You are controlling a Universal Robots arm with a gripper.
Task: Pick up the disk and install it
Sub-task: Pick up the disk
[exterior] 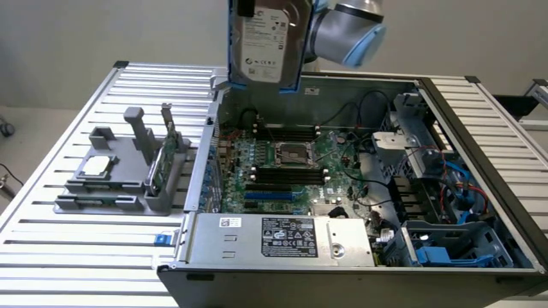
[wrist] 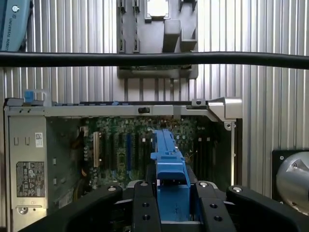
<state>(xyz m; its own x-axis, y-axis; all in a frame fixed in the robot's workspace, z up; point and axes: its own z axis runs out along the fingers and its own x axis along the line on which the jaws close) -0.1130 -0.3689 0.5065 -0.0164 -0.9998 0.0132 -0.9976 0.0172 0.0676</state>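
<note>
A: Our fingers (wrist: 145,205) are pressed in from both sides on the blue rail (wrist: 169,162). That means the gripper (wrist: 172,193) has the disk (exterior: 264,42) pinched edge-on between them.

B: Agreed. And where do we say the disk is?

A: It hangs upright, high above the open computer case (exterior: 479,147), with its white label (exterior: 261,54) turned to the exterior view. It touches nothing but us.

B: How do we expect it to handle?

A: We judge it dense for its size and wholly stiff, with no flex. The metal body looks tough, but a knock could harm what is inside. The plastic rails also look smooth enough to slide in a weak grip.

B: So the hold belongs on the rails along the edges, where we have it, and not on the label face.

A: Yes. Under the disk we see the motherboard (exterior: 287,160). Past the case wall lies the slatted table (exterior: 68,256). On it the grey holder (exterior: 120,192) carries the small square chip (exterior: 96,165) and the green card (exterior: 163,163), well apart from the disk.
</note>
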